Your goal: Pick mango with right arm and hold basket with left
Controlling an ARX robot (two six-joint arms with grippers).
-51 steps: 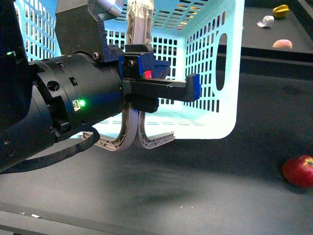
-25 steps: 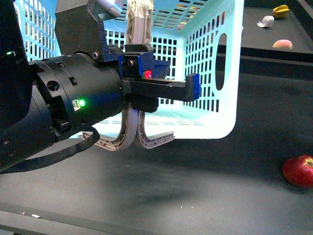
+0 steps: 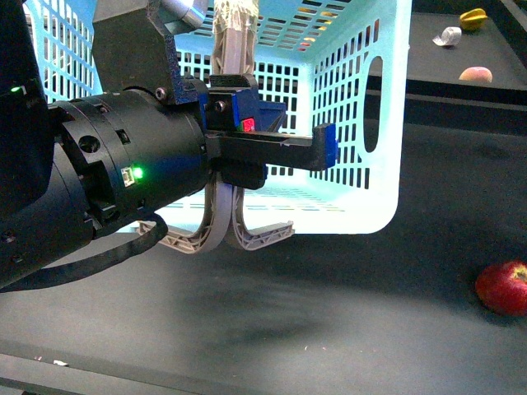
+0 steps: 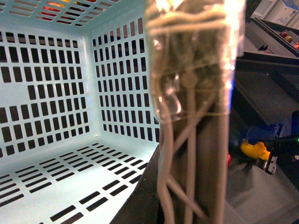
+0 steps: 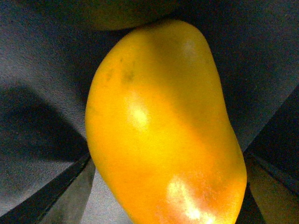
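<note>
Black-and-blue left gripper [image 3: 325, 150] has its taped fingers closed at the turquoise basket [image 3: 385, 197], a red apple [image 3: 502, 288] lies well right, and the mango [image 5: 159, 107] rests on the dark tabletop [image 5: 37, 70] between the fingers of the right gripper [image 5: 167, 156], grip impossible to tell.

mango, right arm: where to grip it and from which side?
Take the mango across its short axis at the broad middle, jaws on the two long flanks, coming in along the right wrist camera's line of sight. It looks to lie lengthwise on the dark surface, and its ends are rounded and taper, so an end-on pinch would likely slip.
</note>
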